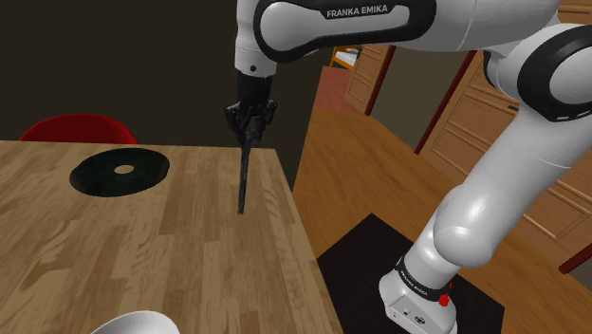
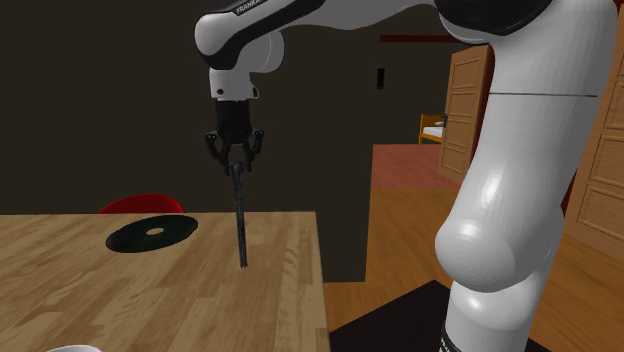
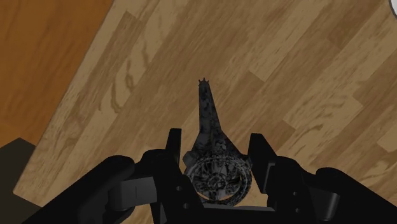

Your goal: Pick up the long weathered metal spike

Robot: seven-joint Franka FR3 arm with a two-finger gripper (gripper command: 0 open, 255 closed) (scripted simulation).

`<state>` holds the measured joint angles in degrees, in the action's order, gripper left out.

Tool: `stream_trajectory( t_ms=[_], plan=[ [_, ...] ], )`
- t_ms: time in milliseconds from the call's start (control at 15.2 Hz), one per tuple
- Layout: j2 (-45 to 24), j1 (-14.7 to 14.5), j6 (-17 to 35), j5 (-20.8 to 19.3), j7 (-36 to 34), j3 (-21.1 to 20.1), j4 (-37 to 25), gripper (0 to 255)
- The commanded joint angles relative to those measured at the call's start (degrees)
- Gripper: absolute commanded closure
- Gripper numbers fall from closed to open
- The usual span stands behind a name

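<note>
Over the wooden table [image 1: 142,256], the hand [image 1: 249,131] grips a dark spike [image 1: 244,180] upright, point down.

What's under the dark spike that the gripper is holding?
Only bare wooden tabletop lies under the spike, which hangs point down from the gripper. Its tip hides the spot directly below, so whether it touches the wood is unclear.

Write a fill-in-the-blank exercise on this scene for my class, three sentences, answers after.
The claw is ____ on the spike. The spike's tip points ____ toward the table. The disc on the table is ____ in colour.
Missing words: shut; down; black.
</note>
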<state>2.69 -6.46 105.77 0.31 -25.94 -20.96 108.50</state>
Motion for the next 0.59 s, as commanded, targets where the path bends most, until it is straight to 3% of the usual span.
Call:
stream_trajectory(
  t_ms=[0,528],
  plan=[
    [0.1,0.0,-1.5,0.1,0.0,0.0,-1.3,255],
    [0.1,0.0,-6.2,0.1,0.1,0.0,-6.1,255]
  ],
)
